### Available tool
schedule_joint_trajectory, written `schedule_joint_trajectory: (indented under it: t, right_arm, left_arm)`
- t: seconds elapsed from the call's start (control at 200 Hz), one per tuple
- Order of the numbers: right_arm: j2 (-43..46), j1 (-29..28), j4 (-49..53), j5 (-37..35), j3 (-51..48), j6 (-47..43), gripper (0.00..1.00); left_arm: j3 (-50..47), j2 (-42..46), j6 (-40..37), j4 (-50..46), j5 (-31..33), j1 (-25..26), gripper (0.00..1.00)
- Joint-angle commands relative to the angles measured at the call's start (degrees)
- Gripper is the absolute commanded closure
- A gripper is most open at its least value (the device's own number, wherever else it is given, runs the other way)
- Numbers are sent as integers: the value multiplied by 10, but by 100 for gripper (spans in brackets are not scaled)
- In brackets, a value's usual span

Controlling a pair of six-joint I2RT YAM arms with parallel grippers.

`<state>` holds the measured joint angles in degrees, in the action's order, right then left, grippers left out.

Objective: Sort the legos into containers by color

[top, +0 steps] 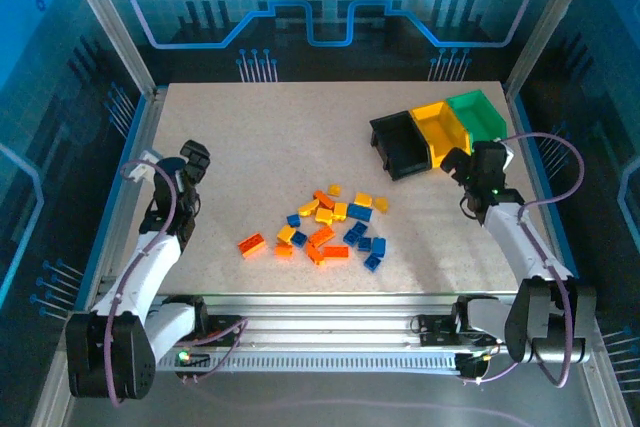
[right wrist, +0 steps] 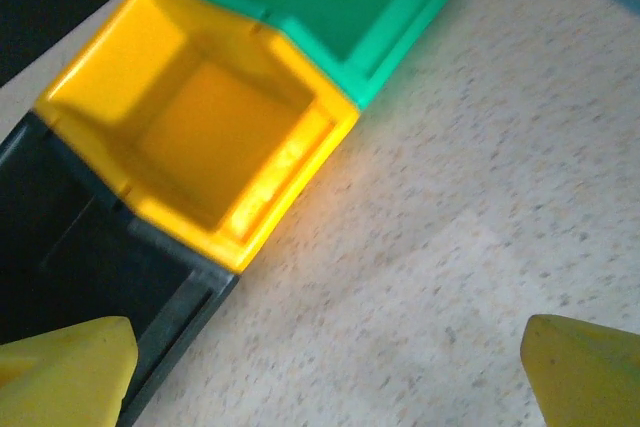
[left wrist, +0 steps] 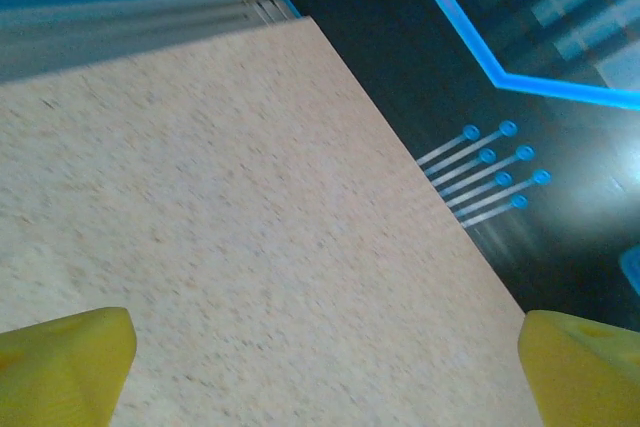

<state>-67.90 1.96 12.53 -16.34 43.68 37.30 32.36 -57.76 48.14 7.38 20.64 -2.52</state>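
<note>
The legos lie in a loose pile of yellow, orange and blue bricks at the table's middle front, with one orange brick off to the left. The containers stand joined at the back right: black, yellow, green. My right gripper hovers open just in front of them. In the right wrist view its yellow fingertips frame bare table beside the black bin, yellow bin and green bin, all with nothing in them. My left gripper is open at the far left, over bare table.
The speckled table top ends at a metal frame on all sides but the back. In the left wrist view the table's back edge runs diagonally against a dark wall with blue lines. A narrow stretch of table lies between the pile and the bins.
</note>
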Motion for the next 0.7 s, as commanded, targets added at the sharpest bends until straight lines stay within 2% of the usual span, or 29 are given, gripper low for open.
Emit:
schedule_joint_trajectory:
  t: [0.0,0.08,0.175,0.285,0.39,0.51,0.6,0.695]
  right_arm:
    - [5,-30,49,60,45,-43,0]
    - [-15,-66,62,81,64,-70,0]
    - [-59,-121,86,82,124,-91,0]
    - [-135,-171,126,41,202,-105,0]
    - [-223,-172,168,52,291,-114,0]
    - [-338,-173,234,61,407,-127,12]
    - [-395,-176,252,59,453,-123,17]
    - [-437,-176,253,69,484,-117,17]
  left_arm:
    - [34,6,32,-13,-102,0,1]
    - [47,3,55,-35,-124,16,1]
    - [61,-5,43,-47,-137,60,1]
    - [119,-43,25,-151,-159,109,1]
    - [151,-76,30,-214,-187,131,1]
    - [137,-88,47,-220,-217,138,1]
    - [130,-95,48,-220,-244,141,1]
    - [125,-101,47,-221,-275,144,1]
